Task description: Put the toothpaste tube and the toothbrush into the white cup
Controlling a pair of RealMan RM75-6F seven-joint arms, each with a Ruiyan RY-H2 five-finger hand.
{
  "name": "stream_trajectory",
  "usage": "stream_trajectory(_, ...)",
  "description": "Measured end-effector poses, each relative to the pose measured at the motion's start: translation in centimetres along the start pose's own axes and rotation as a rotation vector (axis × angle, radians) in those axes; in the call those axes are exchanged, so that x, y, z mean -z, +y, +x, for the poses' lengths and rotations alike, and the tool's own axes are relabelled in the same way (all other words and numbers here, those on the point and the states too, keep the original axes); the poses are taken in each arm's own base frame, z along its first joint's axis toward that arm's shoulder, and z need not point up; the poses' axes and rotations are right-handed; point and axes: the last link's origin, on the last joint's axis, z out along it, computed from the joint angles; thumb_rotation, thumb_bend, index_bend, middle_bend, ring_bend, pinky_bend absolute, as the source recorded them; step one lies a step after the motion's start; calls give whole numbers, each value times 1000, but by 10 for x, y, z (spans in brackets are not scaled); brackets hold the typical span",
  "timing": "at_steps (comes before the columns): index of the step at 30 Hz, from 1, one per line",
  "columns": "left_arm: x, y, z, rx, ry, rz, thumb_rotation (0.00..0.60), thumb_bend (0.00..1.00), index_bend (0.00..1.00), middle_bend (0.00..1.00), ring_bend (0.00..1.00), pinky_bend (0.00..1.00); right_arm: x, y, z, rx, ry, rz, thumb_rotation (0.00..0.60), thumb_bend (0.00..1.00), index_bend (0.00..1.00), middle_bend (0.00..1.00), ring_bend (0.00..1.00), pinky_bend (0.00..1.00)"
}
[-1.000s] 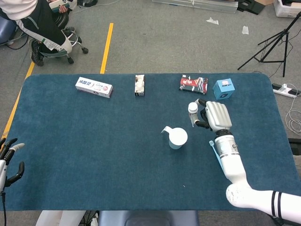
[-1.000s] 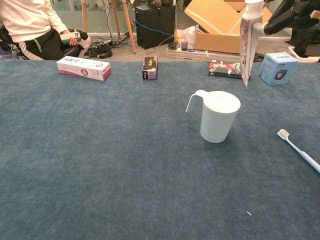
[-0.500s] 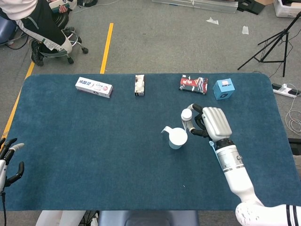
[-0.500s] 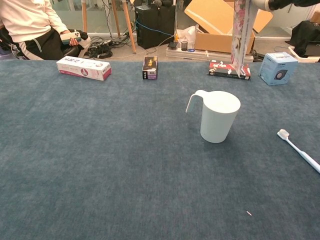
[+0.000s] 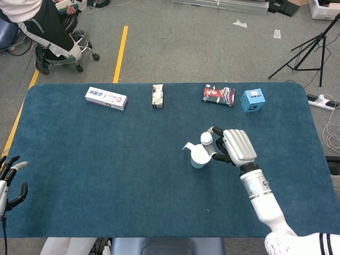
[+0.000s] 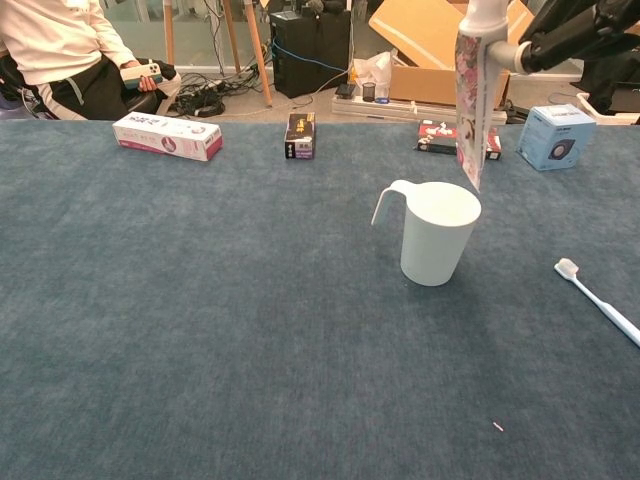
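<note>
Your right hand [image 5: 234, 147] holds the toothpaste tube [image 6: 474, 110] upright, cap up, its lower end just over the white cup [image 6: 435, 234] rim. Centre it over the opening, lower, then release.

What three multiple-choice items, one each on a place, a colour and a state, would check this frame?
1. Where is the toothbrush?
A. In the cup
B. On the table, right of the cup
C. In the left robot hand

2. What colour is the cube-shaped box?
A. Blue
B. Red
C. Yellow

3. How is the tube held?
A. Lying flat on the table
B. Fully inside the cup
C. Upright, cap up, above the cup

Answers:
1 B: it lies on the cloth beside the cup.
2 A: both views show it blue.
3 C: the right robot hand holds it with its lower end at the rim.
</note>
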Motion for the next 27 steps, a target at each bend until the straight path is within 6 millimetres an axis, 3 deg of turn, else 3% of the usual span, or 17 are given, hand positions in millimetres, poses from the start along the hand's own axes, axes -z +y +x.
stream_trajectory(27, 1, 0, 2, 9, 4, -5, 600, 497, 222, 149, 19, 31, -17, 0, -31, 15, -46, -9, 600, 389, 658, 1000, 1000, 1000)
